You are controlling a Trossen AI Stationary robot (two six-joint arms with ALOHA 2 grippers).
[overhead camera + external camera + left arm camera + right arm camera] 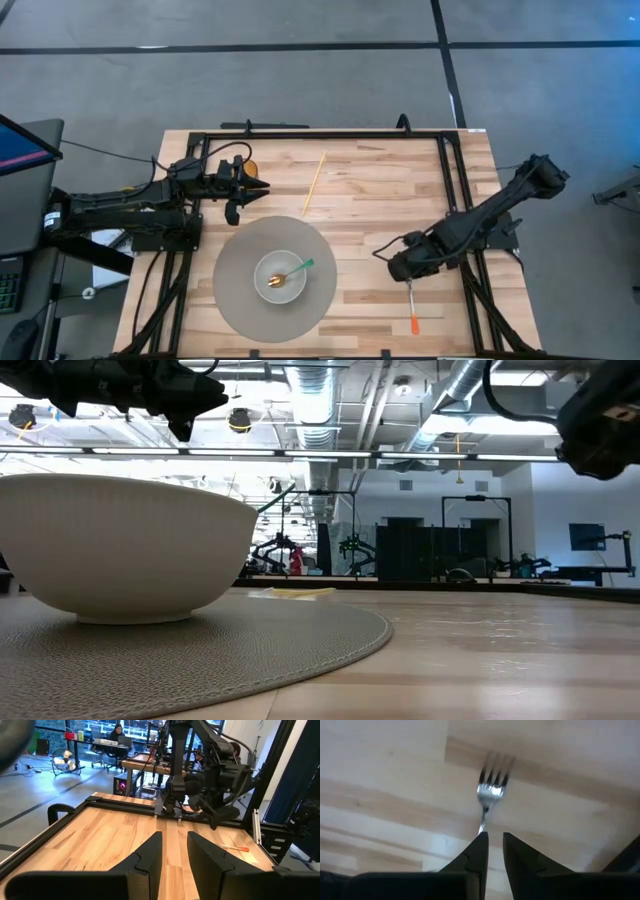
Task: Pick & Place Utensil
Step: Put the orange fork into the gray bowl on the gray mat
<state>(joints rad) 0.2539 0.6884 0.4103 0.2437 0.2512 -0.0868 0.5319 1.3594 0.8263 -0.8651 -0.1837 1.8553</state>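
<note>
A fork with an orange handle [411, 305] lies near the table's right near corner. Its tines [491, 787] show just past my right gripper [495, 837], which stands over the fork's head end [400, 268] with its fingers nearly together. My left gripper [258, 187] hovers open above the table's left far part, holding nothing; its fingers [175, 842] point across the table toward the right arm. A white bowl [262, 272] stands on a round grey mat [240, 255], with a green-handled spoon [298, 267] lying in it. My right gripper hovers above the fork, its fingers part open over the thin neck [482, 826] just behind the tines. The orange handle [413, 322] lies on the table, pointing toward the near edge.
A thin wooden stick [314, 184] lies on the far middle of the table. A black frame rail [320, 134] runs around the table's edges. Bare wood shows between the mat and the fork. The bowl [120, 540] fills the low view's left.
</note>
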